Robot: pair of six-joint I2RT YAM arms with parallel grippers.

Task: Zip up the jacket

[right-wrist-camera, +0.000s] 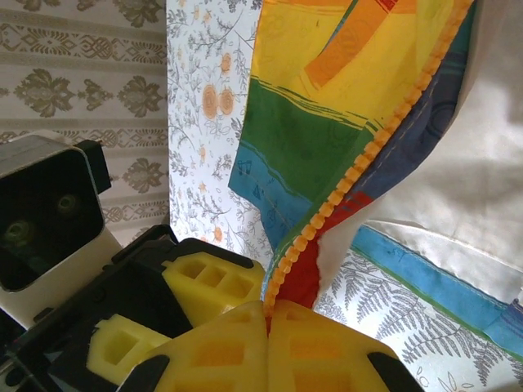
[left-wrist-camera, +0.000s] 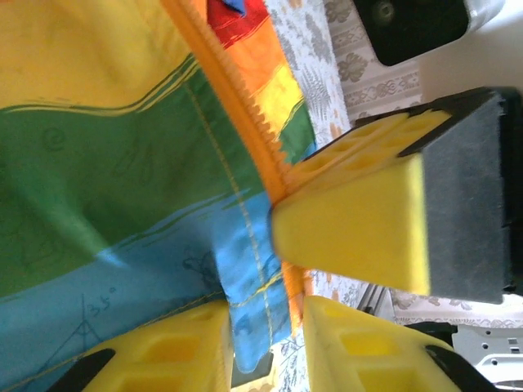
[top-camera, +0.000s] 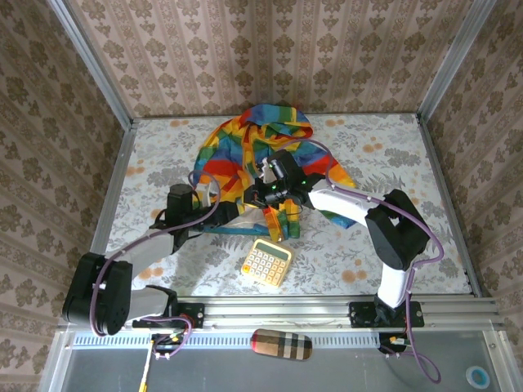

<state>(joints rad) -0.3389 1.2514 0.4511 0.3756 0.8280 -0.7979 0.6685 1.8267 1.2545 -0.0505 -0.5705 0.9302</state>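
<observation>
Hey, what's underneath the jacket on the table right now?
The floral table cover runs beneath the jacket. Where the front gapes, its pale lining shows. Anything else below the fabric is covered and cannot be seen.

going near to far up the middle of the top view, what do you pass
checked case → calculator → jacket → back wall

The light was bright and even, coming from above, and shadows on the table (top-camera: 409, 163) were soft. In the left wrist view the close yellow finger (left-wrist-camera: 351, 237) looked slightly blurred.
</observation>
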